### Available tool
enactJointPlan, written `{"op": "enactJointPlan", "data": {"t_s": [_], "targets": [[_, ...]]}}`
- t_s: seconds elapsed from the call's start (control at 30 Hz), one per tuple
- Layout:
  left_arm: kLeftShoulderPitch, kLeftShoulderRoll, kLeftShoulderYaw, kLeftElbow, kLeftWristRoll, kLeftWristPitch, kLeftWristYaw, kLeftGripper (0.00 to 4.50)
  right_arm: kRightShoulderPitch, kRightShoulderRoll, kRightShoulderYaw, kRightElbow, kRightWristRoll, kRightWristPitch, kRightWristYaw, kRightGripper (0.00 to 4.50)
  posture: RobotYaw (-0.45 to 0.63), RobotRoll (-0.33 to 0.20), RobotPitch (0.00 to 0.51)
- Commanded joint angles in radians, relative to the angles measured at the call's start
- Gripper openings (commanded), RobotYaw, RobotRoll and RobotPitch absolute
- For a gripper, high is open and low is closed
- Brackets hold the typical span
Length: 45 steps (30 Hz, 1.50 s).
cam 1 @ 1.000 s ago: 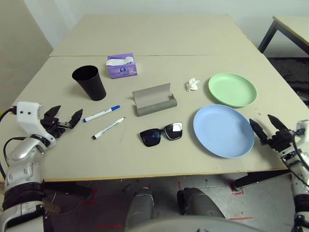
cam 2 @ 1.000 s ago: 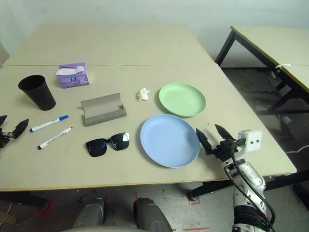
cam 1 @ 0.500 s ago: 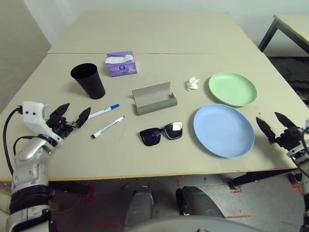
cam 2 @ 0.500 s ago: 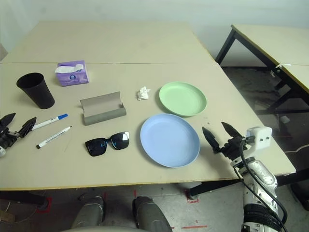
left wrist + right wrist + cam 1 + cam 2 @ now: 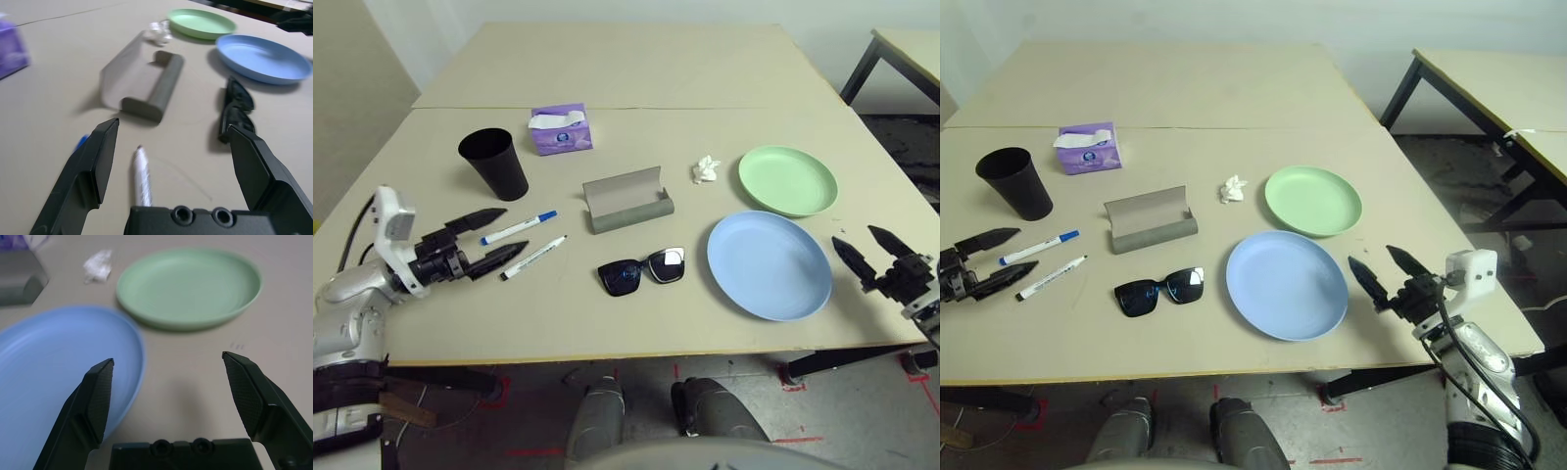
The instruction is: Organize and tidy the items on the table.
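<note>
My left gripper [image 5: 516, 228] is open low over the table's left side, its fingertips near the two white pens [image 5: 533, 258]; in the left wrist view one pen [image 5: 142, 176] lies between the fingers. A black cup [image 5: 495, 164] stands behind them. The grey glasses case [image 5: 626, 200] lies open mid-table, with black sunglasses [image 5: 641, 271] in front. Crumpled tissue [image 5: 705, 169] sits beside the green plate [image 5: 787, 180]. The blue plate [image 5: 769, 264] lies nearer. My right gripper [image 5: 854, 235] is open and empty just right of it.
A purple tissue box [image 5: 560, 129] stands behind the cup, near the seam of the table [image 5: 607, 69]. A separate beige table with black legs [image 5: 1489, 83] stands to the right. The table's front edge runs close below both grippers.
My left gripper has swung right towards the pens and rolled so one finger lies behind the other. The right gripper has drifted right, away from the blue plate.
</note>
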Motion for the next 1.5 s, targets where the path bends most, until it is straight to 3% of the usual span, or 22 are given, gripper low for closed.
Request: {"op": "enactJointPlan", "data": {"t_s": [0.03,0.2,0.33,0.53,0.73,0.97,1.13,1.5], "targets": [[-0.036,-0.014,-0.018,0.041,0.023,-0.028,-0.001,4.50,0.084,-0.072,-0.053,-0.141,0.114,0.213,0.026,4.49,-0.13,0.000,0.124],[-0.059,-0.051,-0.037,0.055,0.037,-0.050,0.013,4.50,0.176,-0.165,-0.088,-0.249,0.235,0.461,0.053,4.49,-0.14,0.000,0.121],[-0.055,-0.069,-0.046,0.044,0.043,-0.064,0.017,4.50,0.163,-0.218,-0.073,-0.293,0.325,0.648,0.044,4.49,-0.13,0.000,0.122],[-0.036,-0.081,-0.035,0.008,0.035,-0.067,0.029,4.50,0.137,-0.291,-0.039,-0.280,0.353,0.809,0.058,4.49,-0.11,0.000,0.124],[0.004,-0.084,-0.022,-0.036,0.026,-0.065,0.047,4.50,0.062,-0.287,-0.017,-0.193,0.353,0.915,0.030,4.49,-0.09,0.000,0.119],[0.035,-0.093,-0.024,-0.061,0.027,-0.071,0.067,4.50,-0.064,-0.214,-0.032,-0.181,0.434,1.096,-0.069,4.49,-0.08,0.000,0.121],[0.047,-0.100,-0.032,-0.106,0.027,-0.055,0.094,4.50,-0.121,-0.184,-0.016,-0.195,0.434,1.138,-0.111,4.49,-0.08,0.000,0.123],[0.055,-0.106,-0.038,-0.173,0.016,-0.015,0.134,4.50,-0.119,-0.187,0.132,-0.217,0.272,0.977,-0.107,4.49,-0.07,0.000,0.123]]}}
